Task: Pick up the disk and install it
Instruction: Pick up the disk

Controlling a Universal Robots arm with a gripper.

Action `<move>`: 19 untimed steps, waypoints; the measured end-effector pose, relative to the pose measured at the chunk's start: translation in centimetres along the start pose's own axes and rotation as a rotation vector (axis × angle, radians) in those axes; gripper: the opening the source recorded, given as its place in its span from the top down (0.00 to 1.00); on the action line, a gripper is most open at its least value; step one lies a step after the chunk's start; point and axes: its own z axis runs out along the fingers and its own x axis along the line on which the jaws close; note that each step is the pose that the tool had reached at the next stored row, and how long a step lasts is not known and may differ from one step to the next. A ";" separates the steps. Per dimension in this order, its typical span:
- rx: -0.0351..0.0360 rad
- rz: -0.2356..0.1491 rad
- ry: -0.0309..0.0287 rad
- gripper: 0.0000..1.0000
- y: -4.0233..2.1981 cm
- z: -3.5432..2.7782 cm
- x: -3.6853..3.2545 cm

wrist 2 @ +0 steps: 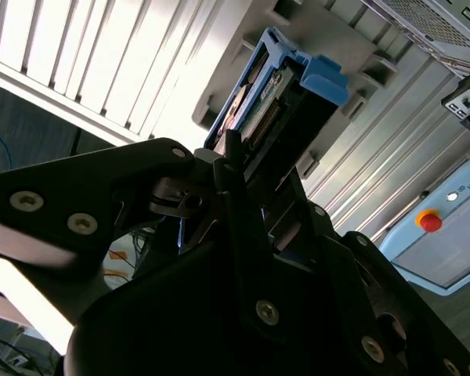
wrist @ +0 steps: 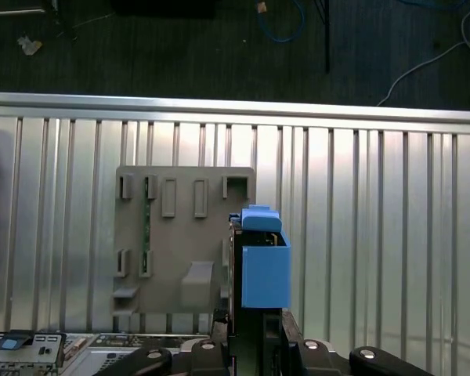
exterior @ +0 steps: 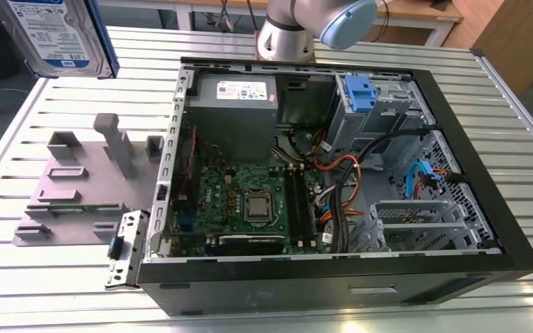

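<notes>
The disk (exterior: 58, 35), a silver drive with a blue-and-white label in a blue carrier, hangs high above the table at the exterior view's far left, close to that camera. In the first wrist view its blue end tab (wrist: 263, 270) sits above the grey holder plate (wrist: 180, 235). My gripper (wrist: 254, 325) is shut on the disk, its black fingers (wrist 2: 235, 168) clamping the drive's sides in the second wrist view, where the disk (wrist 2: 286, 94) points away from the wrist.
The open computer case (exterior: 488, 208) lies on the slatted metal table (exterior: 526, 104), with a drive cage and blue clip (exterior: 359, 94) at its far corner, a grey power supply (exterior: 234, 94) and the motherboard (exterior: 248, 201). The grey holder plate (exterior: 72, 198) lies beside the case.
</notes>
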 end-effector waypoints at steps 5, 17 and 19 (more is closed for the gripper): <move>0.0000 0.000 0.0000 0.65 -0.41 -0.01 0.01; 0.0000 0.000 0.0000 0.65 -1.25 -0.04 0.02; 0.0000 0.000 0.0000 0.65 -1.36 -0.04 0.02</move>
